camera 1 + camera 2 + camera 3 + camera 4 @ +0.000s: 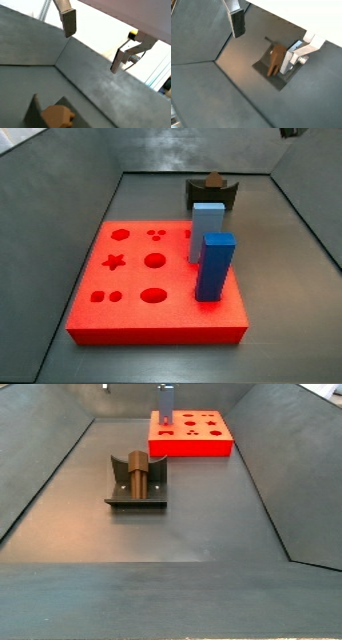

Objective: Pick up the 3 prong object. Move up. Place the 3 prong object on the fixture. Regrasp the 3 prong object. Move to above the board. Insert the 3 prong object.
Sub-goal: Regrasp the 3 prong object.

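Piece (136,472): small, brown, wood-coloured. In a side view it lies slanted in the fixture (135,494), a narrow slab between the fixture's two dark cheeks. In a side view (213,179) only its top shows, a small pointed brown tip poking above the fixture (210,196). In a wrist view (276,60) it reads as a chunky, elongated brown shape, leaning in the fixture. In a wrist view (57,116) a rounded, lumpy brown end is visible beside a dark upright of the fixture (33,112). Prongs visible as a split lower end in a wrist view.

Gripper (268,39): empty, spread wide. In both wrist views the fingers are far apart; in one view a finger appears just beside the piece, in the other both are far from it; no contact with the piece. In a wrist view the gripper (92,46) is well above the piece, fingers (69,22) with nothing between them. In both side views almost nothing of the gripper shows.

Board (150,278): bright red slab with circle, star and small dot cut-outs, on the grey floor, well apart from the fixture. Two blue blocks stand upright on it, a pale one (206,231) and a darker one (215,267), the pale one nearer the fixture. Board also visible at the far end in a side view (190,433).
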